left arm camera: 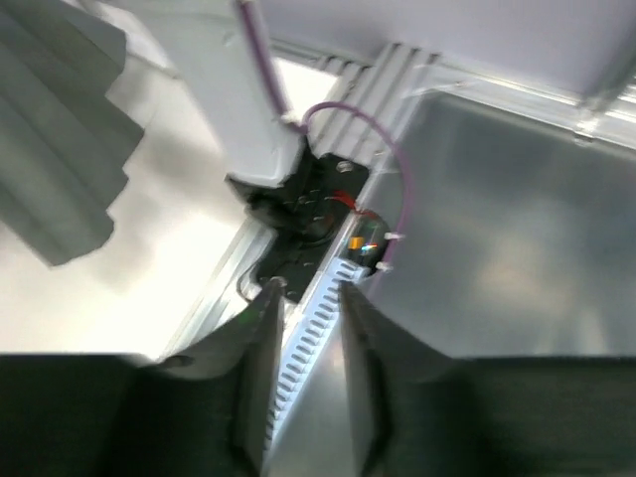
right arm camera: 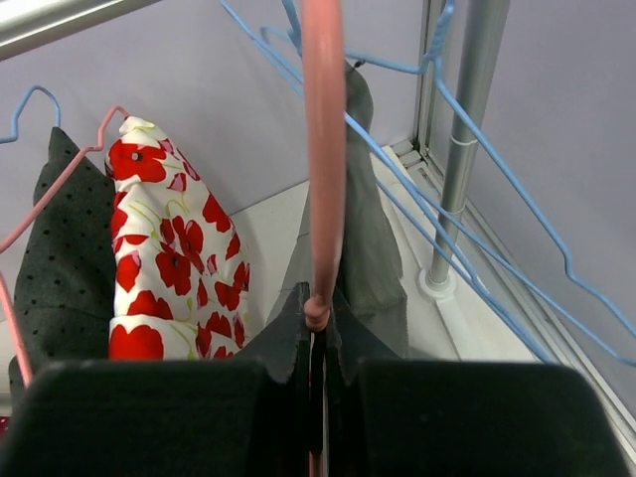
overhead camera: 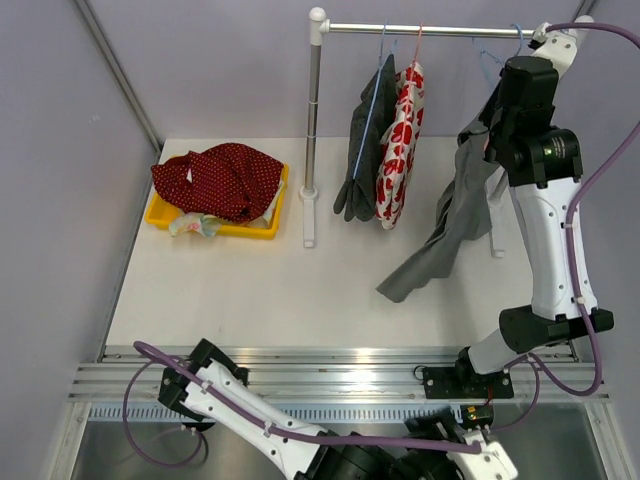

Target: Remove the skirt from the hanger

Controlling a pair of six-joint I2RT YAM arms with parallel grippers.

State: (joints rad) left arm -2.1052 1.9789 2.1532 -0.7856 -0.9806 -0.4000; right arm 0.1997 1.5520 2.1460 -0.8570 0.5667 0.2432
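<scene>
Pink wire is what the right gripper (right arm camera: 314, 320) is clenched on: a hanger (right arm camera: 324, 149) that rises straight up from the pinch toward the rail (overhead camera: 430, 29). That hold looks chosen so the frame can't swing while the cloth is worked off. The skirt (overhead camera: 452, 225), plain grey, hangs at the upper right of the top view just beside the raised right arm, its lower end drooping toward the table (overhead camera: 250, 290). From the wrist it shows as grey folds just behind the pink wire, so I take it to be the garment on that hanger, though the spot where cloth meets wire is hidden. Blue hangers (right arm camera: 477, 169) cross close by and could snag a lift. Further left on the rail a floral garment (overhead camera: 402, 140) and a dark garment (overhead camera: 362, 150) hang touching one another, apart from the skirt. The left gripper (left arm camera: 305, 290) is low at the bottom edge of the top view, fingers a little apart with nothing between them, pointed at the right arm's base. I'd guess it is moving and opening there to come and help with the skirt. A yellow tray (overhead camera: 245, 232) at the left holds a red dotted cloth (overhead camera: 225, 175) and is likely the place for removed clothes. The skirt is not yet off.
</scene>
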